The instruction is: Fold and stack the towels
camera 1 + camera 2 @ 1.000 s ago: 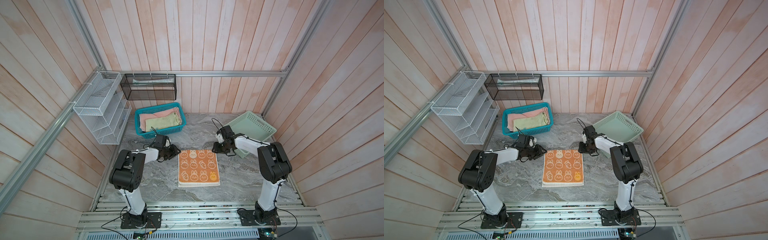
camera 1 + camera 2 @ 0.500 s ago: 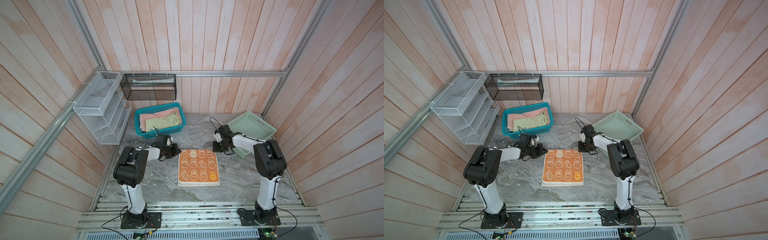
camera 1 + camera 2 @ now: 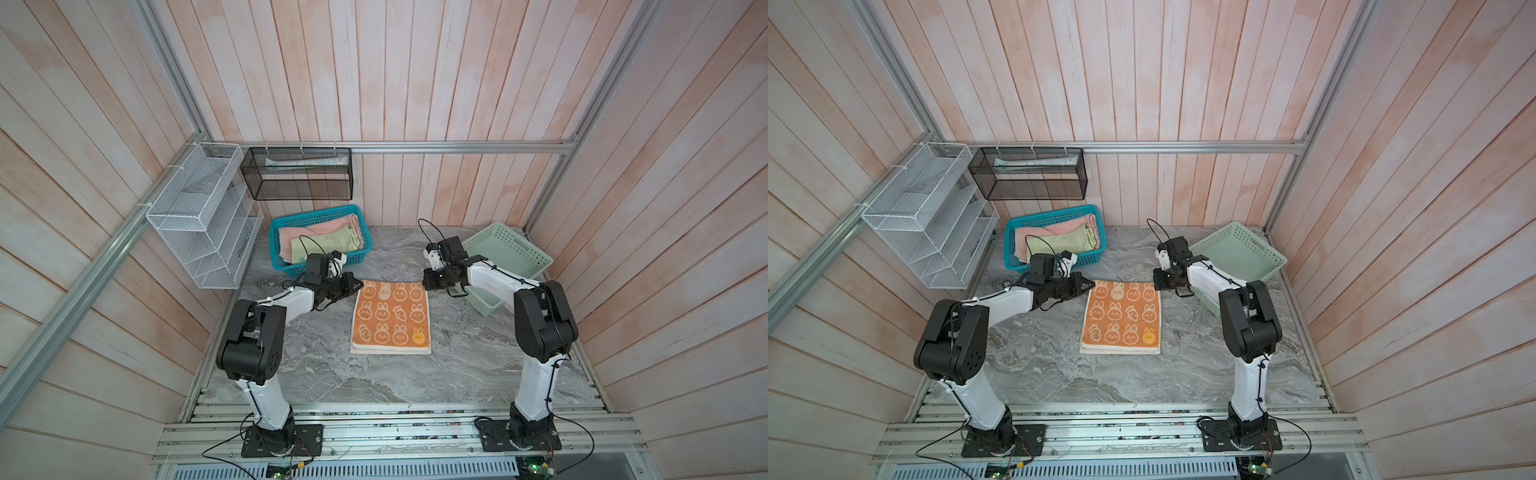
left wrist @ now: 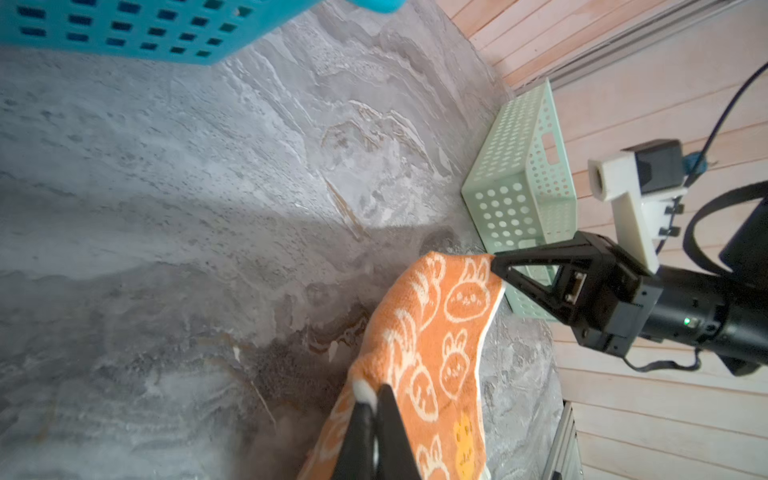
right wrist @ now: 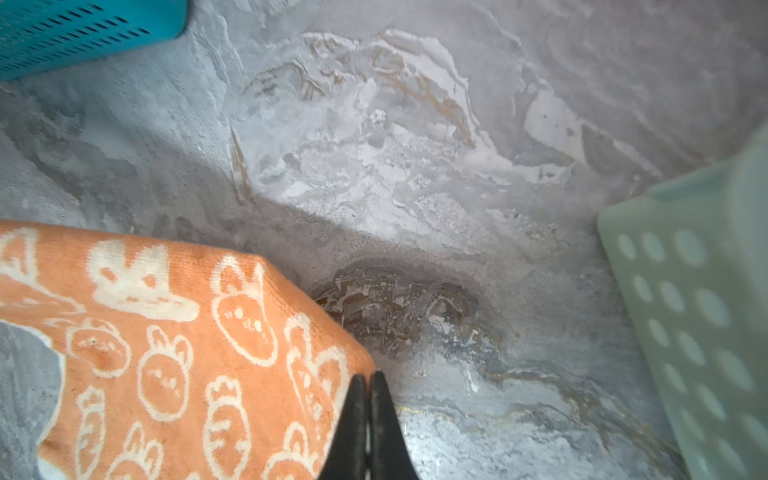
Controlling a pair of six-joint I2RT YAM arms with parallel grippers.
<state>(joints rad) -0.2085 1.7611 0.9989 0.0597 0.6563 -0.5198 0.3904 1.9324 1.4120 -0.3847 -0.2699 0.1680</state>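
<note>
The orange towel with white rabbits [image 3: 390, 318] [image 3: 1121, 318] lies folded flat in the middle of the marble table. My left gripper [image 3: 360, 286] [image 3: 1092, 286] is shut on its far left corner, where the cloth [image 4: 432, 332] bunches between the fingertips of the gripper [image 4: 374, 395]. My right gripper [image 3: 424, 282] [image 3: 1156, 284] [image 5: 368, 380] is shut on the far right corner of the orange towel [image 5: 187, 332]. Both held corners sit slightly raised off the table. A salmon pink towel [image 3: 320, 226] and a pale yellow towel [image 3: 328, 243] lie in the teal basket [image 3: 357, 259].
The pale green perforated tray [image 3: 536, 266] stands tilted at the back right, just behind my right forearm. A white wire rack [image 3: 199, 216] and a black mesh shelf [image 3: 299, 174] hang on the back left walls. The teal basket sits close behind my left wrist.
Both grippers have moved in to the orange towel's far corners and gone from open to shut on them. The towel's body has shifted a little toward the back of the table.
</note>
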